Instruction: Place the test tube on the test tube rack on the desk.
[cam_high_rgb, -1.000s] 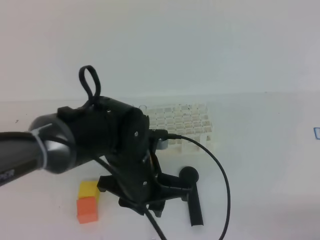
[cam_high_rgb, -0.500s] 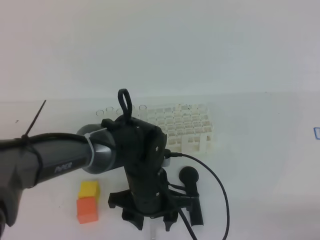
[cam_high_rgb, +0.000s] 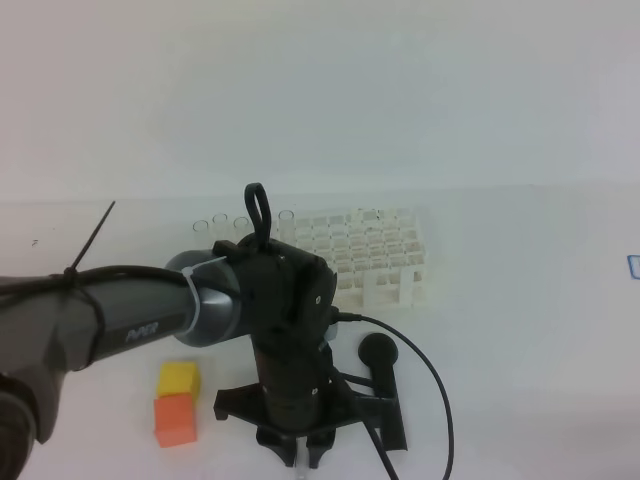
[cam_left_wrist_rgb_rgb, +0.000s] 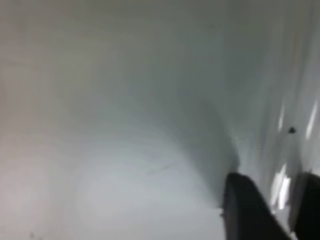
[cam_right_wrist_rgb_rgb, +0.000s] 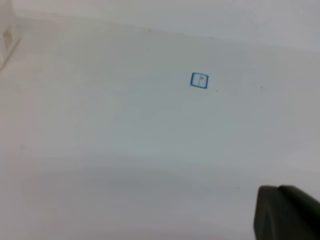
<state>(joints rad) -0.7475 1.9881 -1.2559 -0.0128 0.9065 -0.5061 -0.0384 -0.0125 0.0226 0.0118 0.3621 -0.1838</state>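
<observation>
Fingers of the left gripper (cam_high_rgb: 302, 460) point straight down at the desk (cam_high_rgb: 520, 330) near its front edge, a little apart, with something pale and glassy between their tips that looks like the test tube (cam_high_rgb: 301, 466). Whether they actually pinch it I cannot tell; the wrist view is too blurred to help. To do this well, I would say the grip should close squarely across the tube and lift it level, clear of the black tool (cam_high_rgb: 385, 385) just beside it. The right gripper (cam_right_wrist_rgb_rgb: 285, 212) shows only a dark shut tip over bare desk. The tube itself is thin, clear and nearly invisible against the white. Behind the arm stands the white rack (cam_high_rgb: 375, 255), well apart.
</observation>
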